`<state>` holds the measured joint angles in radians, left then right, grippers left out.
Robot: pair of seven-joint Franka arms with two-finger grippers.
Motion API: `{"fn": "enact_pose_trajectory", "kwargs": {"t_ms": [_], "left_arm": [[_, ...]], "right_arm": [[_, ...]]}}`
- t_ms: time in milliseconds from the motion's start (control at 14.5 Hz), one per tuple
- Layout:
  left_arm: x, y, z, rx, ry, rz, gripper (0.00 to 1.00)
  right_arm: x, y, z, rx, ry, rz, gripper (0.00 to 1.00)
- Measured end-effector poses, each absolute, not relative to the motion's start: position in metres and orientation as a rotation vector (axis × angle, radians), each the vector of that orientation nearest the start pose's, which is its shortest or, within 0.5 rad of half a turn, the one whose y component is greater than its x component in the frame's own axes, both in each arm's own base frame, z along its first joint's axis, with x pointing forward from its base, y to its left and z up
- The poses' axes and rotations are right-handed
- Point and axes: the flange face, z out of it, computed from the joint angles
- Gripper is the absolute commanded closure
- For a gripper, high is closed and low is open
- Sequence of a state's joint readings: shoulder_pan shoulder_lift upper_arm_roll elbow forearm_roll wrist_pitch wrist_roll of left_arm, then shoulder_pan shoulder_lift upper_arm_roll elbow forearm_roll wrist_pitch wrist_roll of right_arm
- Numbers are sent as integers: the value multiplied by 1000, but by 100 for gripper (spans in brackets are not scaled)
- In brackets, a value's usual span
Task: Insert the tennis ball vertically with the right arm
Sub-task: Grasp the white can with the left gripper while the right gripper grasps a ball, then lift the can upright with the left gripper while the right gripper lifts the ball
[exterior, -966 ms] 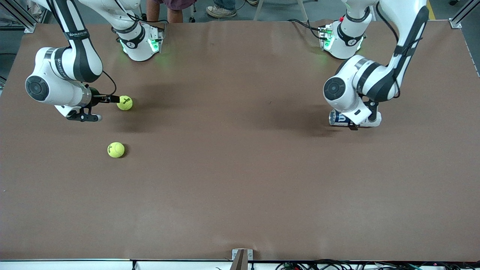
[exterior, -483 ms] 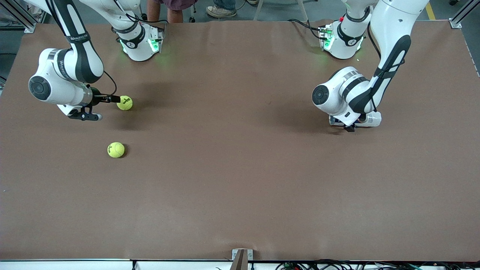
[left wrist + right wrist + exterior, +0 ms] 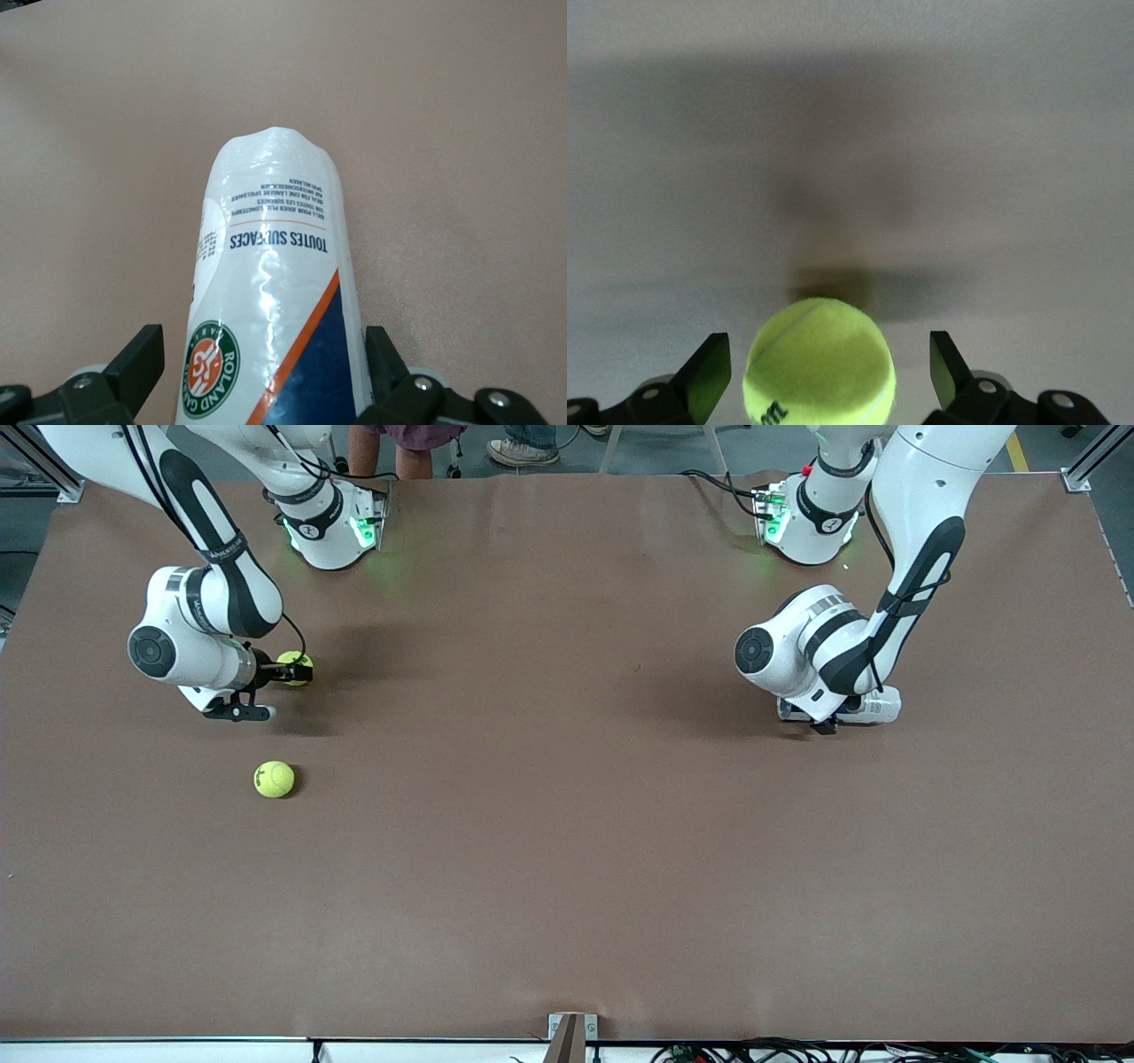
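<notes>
A yellow tennis ball (image 3: 298,662) (image 3: 819,367) rests on the brown table toward the right arm's end. My right gripper (image 3: 291,670) (image 3: 826,365) is low around it, open, with a gap showing between the ball and each finger. A white and navy ball can (image 3: 875,707) (image 3: 275,266) lies on its side toward the left arm's end. My left gripper (image 3: 828,722) (image 3: 263,361) straddles the can, open, its fingers (image 3: 142,365) just off the can's sides.
A second tennis ball (image 3: 274,779) lies loose on the table, nearer to the front camera than the first. The two arm bases (image 3: 332,531) (image 3: 806,527) stand along the table's back edge.
My right arm has slid toward the ball, so its open fingers now flank it. The left arm swung and settled low over the can, then hardly moved.
</notes>
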<state>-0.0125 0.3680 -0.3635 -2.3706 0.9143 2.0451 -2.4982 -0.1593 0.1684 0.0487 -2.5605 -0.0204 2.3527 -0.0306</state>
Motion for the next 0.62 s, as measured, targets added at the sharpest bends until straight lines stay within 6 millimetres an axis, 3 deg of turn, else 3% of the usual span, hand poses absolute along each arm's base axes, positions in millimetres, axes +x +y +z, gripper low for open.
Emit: {"fn": "enact_pose_trajectory", "kwargs": {"t_ms": [138,345,621], "left_arm": [[420,-133,153,-1878,-1581,-548,0],[419,-132,152,-1874,-1584,-547,20],[418,-132,150,-1866,-1593,-551,26]], "right_arm": [[404,-44,179,-3062,95,585,1],[404,-44,179,-3061,95,585,1],[401,-44,177,-3059,95,597,2]]}}
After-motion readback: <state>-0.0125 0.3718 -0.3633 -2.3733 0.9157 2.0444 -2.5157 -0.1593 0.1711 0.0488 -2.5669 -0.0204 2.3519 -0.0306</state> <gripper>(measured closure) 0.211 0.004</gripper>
